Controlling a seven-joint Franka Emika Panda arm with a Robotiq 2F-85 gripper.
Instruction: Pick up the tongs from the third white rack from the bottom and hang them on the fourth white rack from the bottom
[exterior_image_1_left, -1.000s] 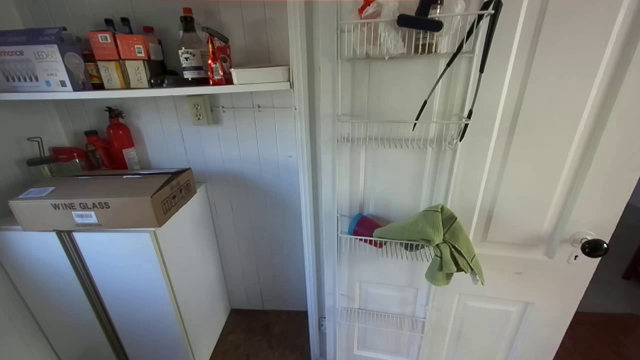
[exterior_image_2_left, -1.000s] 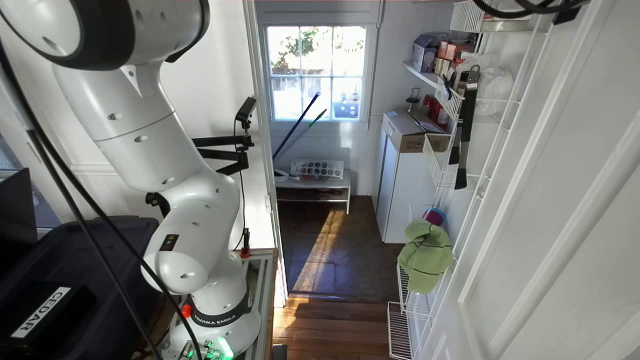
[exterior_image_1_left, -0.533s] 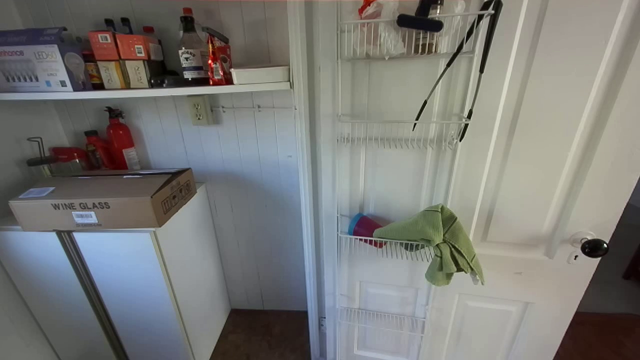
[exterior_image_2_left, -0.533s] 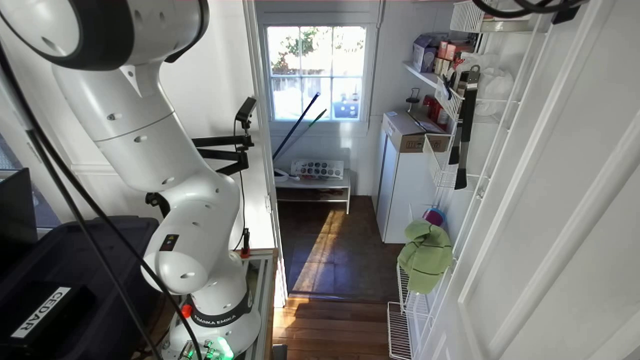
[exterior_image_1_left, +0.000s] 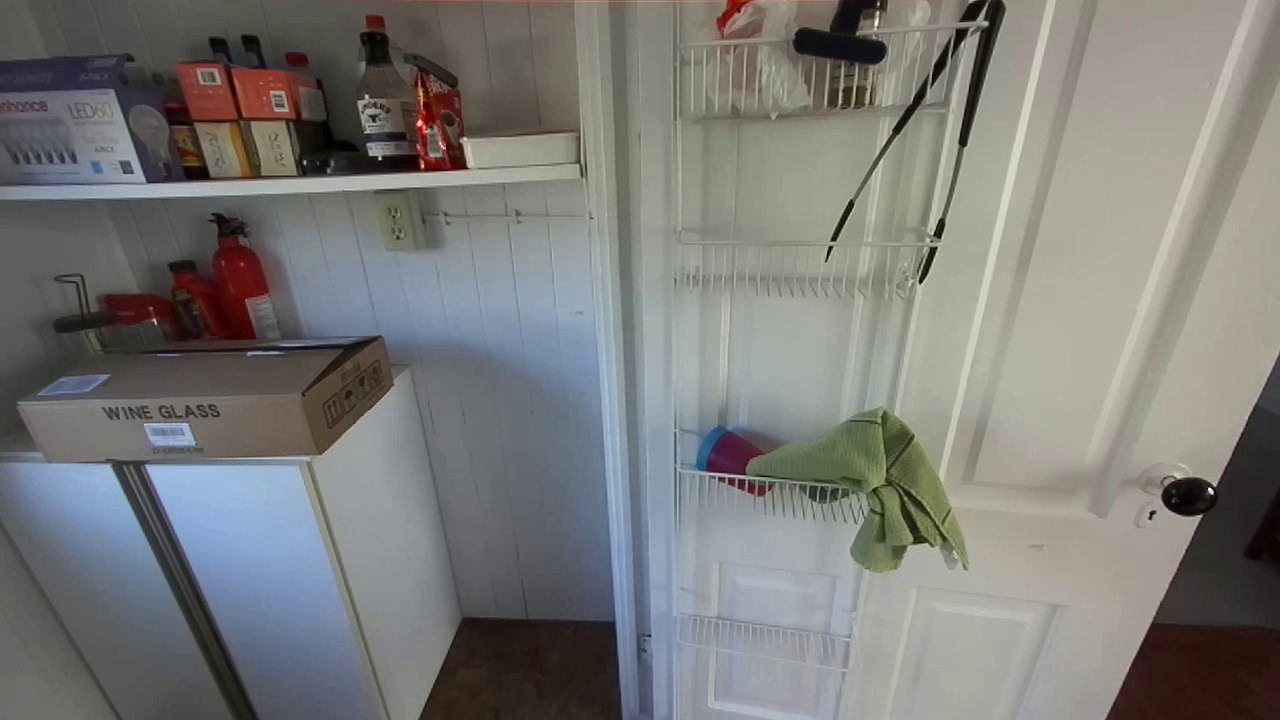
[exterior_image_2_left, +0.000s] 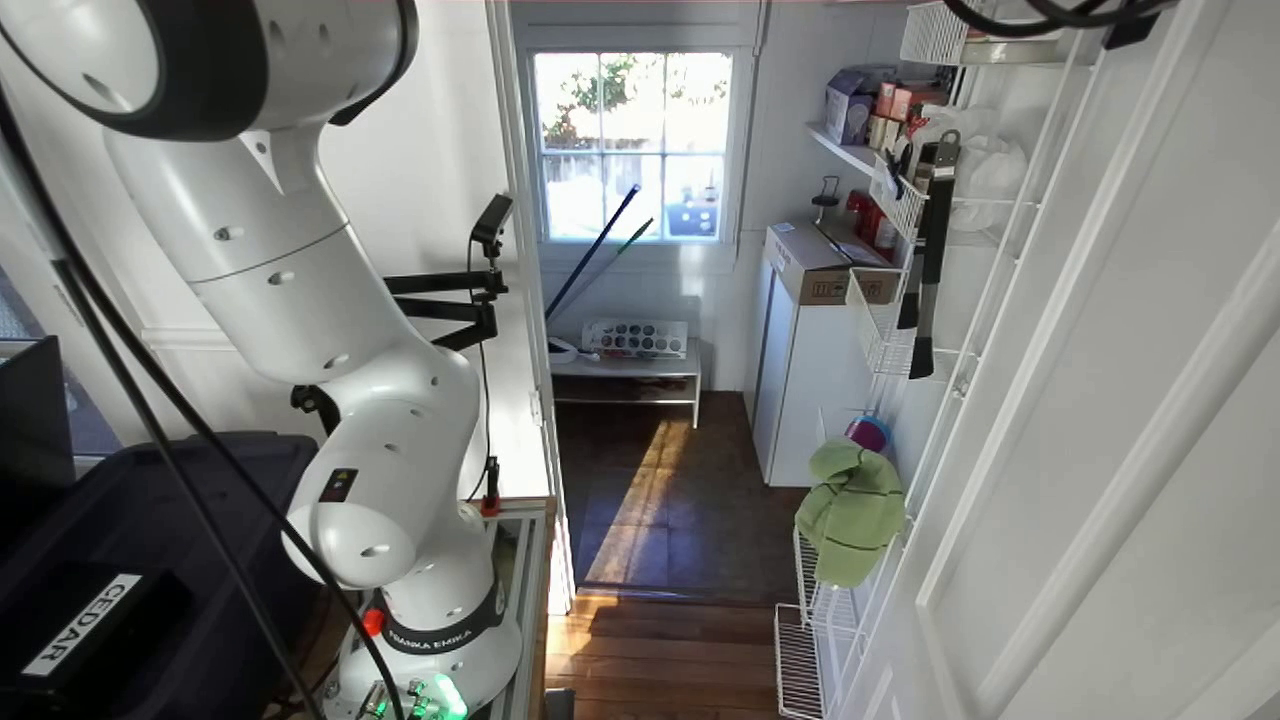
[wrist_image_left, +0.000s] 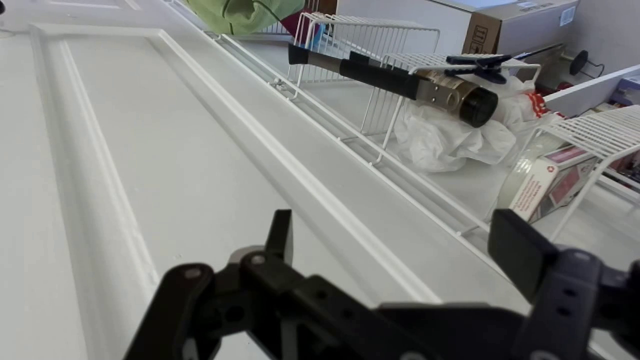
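In the wrist view, the black fingers (wrist_image_left: 520, 250) are spread wide with nothing held — the white door (wrist_image_left: 200, 175) is seen between them. Past them, the tongs (wrist_image_left: 380, 77) are hung at an end of the fourth white rack (exterior_image_1_left: 822, 85), tips level with the third white rack (exterior_image_1_left: 770, 262). Farther off, a green cloth (exterior_image_1_left: 895, 480) is draped over a lower rack (exterior_image_1_left: 800, 497) — behind, a cardboard box (exterior_image_1_left: 225, 395) is set on a cabinet (exterior_image_1_left: 235, 540).

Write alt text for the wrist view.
An open, empty Robotiq gripper occupies the foreground before a white panelled door. Beyond it, black-and-silver tongs extend from the fourth white rack to the third white rack. Also visible: a white plastic bag, and a green towel at the top edge.
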